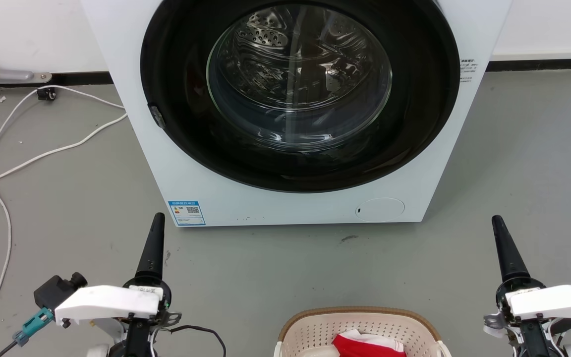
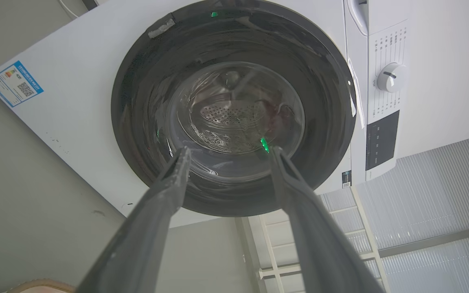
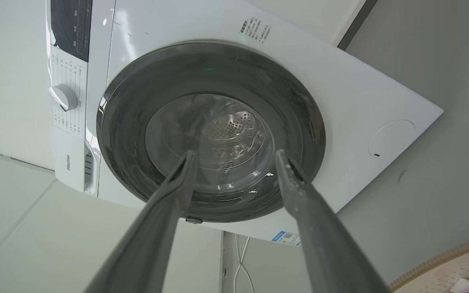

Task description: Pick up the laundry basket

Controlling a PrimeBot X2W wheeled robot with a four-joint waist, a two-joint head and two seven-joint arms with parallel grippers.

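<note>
Find the laundry basket (image 1: 315,333) on the grey floor (image 1: 92,238), well short of the washing machine (image 1: 265,210) and between the two arms, with the near part cut off by the head view's bottom edge. Note the red and white cloth (image 1: 365,344) inside. Start from the left end effector (image 1: 157,223) and the right end effector (image 1: 498,222), both empty with fingers spread by the wrist views, and both pointing at the machine's glass door (image 1: 298,79) rather than at the basket. Tip both wrists down and inward first. Aim for the brown rim (image 1: 360,311) at the basket's left and right sides, the likely place of the handles; cannot tell their exact spot from here. Close evenly on both sides, then lift level to keep the load in place. Steer clear of the white cable (image 1: 42,156) on the floor beyond the left arm.
</note>
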